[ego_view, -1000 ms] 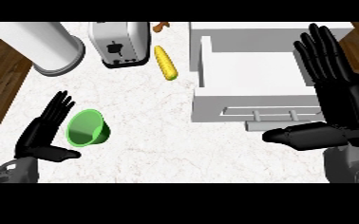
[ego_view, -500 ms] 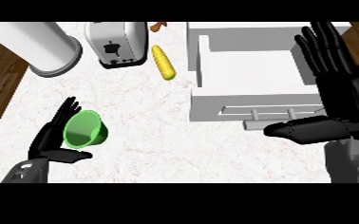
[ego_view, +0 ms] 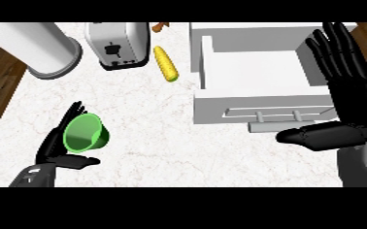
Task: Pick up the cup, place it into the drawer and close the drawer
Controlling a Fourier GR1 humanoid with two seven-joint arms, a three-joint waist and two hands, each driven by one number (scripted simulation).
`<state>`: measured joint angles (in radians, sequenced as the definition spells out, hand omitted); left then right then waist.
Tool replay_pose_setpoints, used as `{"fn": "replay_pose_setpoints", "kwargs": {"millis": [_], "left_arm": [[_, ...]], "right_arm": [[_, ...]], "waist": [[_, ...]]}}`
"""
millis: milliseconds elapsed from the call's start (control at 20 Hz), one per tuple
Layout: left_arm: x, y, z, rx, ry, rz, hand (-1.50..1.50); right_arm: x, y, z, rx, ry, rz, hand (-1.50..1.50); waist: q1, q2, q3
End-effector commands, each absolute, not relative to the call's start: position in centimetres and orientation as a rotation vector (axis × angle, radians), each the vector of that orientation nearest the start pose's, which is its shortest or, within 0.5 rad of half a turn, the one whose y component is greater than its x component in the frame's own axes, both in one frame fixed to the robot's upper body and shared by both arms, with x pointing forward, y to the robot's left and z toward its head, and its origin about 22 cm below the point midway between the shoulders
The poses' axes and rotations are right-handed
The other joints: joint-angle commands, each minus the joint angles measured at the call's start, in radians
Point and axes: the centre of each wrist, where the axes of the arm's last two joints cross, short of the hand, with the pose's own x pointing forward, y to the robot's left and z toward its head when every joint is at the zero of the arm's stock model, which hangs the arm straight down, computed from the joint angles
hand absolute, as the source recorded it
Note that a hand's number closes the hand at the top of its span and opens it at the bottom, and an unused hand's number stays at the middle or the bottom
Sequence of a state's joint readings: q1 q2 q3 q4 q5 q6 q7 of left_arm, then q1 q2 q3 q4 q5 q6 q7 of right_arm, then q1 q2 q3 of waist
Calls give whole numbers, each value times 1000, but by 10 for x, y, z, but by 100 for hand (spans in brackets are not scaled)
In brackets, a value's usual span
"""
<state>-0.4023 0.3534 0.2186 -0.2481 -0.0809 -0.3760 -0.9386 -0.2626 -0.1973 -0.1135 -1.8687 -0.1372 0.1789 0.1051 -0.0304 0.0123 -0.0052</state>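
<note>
The green cup (ego_view: 87, 134) sits near the counter's (ego_view: 158, 121) front-left corner, beside the open left robot hand (ego_view: 58, 148), whose fingers are not yet curled around it; the right robot hand (ego_view: 337, 77) is released, fingers straight, by the drawer (ego_view: 251, 102).

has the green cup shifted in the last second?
Yes. The green cup has tilted and sits slightly nearer the counter's front edge, farther from the toaster, beside the left hand.

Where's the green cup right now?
In the head view the green plastic cup sits lower left on the white counter, beside the left hand, left of the open drawer.
</note>
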Motion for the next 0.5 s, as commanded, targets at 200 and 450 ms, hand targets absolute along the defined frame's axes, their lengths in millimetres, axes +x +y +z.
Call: {"fn": "replay_pose_setpoints", "kwargs": {"millis": [200,450], "left_arm": [[252,366,-133,-226,-1677,-100,-150],[260,356,-131,-315,-1685,-80,-150]], "right_arm": [[276,-246,155,79,-2009,277,-150],[273,-246,155,62,-2015,287,-150]], "waist": [[-3,3,-2],[-1,0,-1]]}}
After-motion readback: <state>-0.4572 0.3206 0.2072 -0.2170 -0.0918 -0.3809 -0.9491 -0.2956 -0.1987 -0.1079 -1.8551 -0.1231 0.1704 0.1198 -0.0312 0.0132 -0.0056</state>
